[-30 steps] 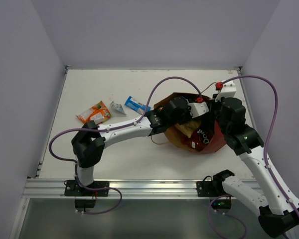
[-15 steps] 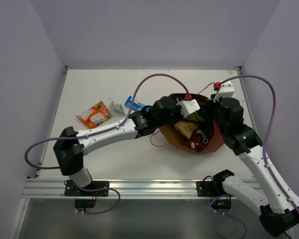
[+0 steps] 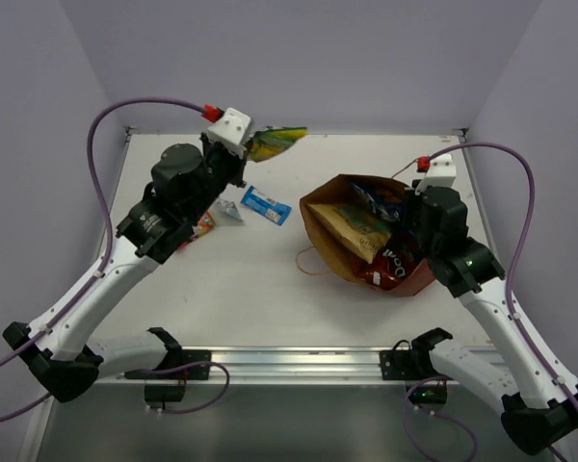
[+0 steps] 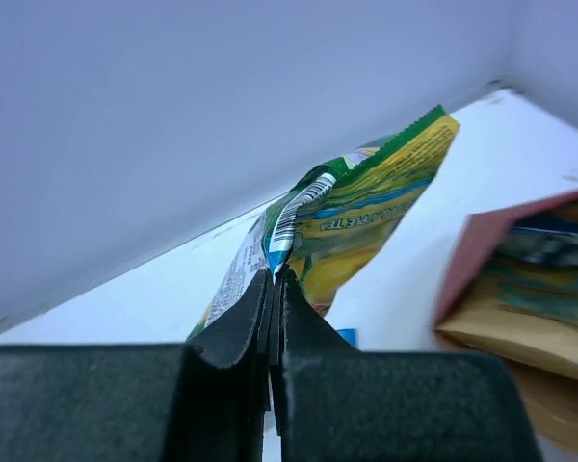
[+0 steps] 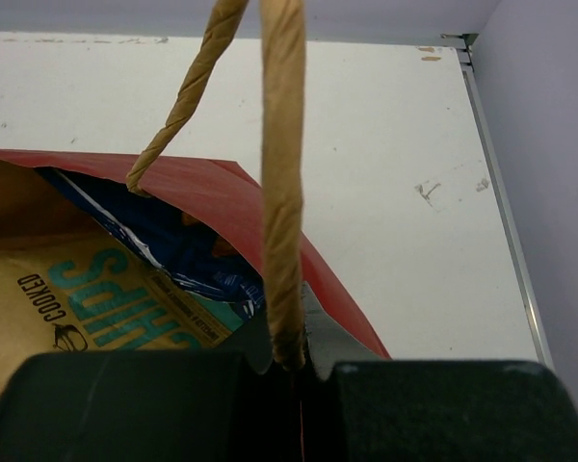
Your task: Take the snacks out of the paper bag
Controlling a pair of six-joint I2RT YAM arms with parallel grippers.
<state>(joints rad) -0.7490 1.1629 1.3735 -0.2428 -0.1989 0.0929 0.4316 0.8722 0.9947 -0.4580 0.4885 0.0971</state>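
The paper bag (image 3: 332, 236) lies on its side at the right, brown inside and red outside, mouth facing left. A tan bag with teal print (image 3: 358, 223), a blue packet (image 3: 376, 197) and a red-orange chip bag (image 3: 390, 265) show in it. My right gripper (image 3: 416, 200) is shut on the bag's twisted paper handle (image 5: 281, 192). My left gripper (image 3: 243, 152) is raised at the back, just left of the middle, and shut on a green and yellow packet (image 3: 275, 141), which also shows in the left wrist view (image 4: 366, 212).
On the table lie a blue pack (image 3: 266, 204), a small silver-grey packet (image 3: 228, 210) and an orange pack (image 3: 204, 221) partly under the left arm. The bag's other handle loop (image 3: 313, 262) rests on the table. Walls close in the back and sides.
My left gripper has pulled out of the bag's mouth and swung up, left and back, carrying the green and yellow packet. The right gripper has stayed on the handle.
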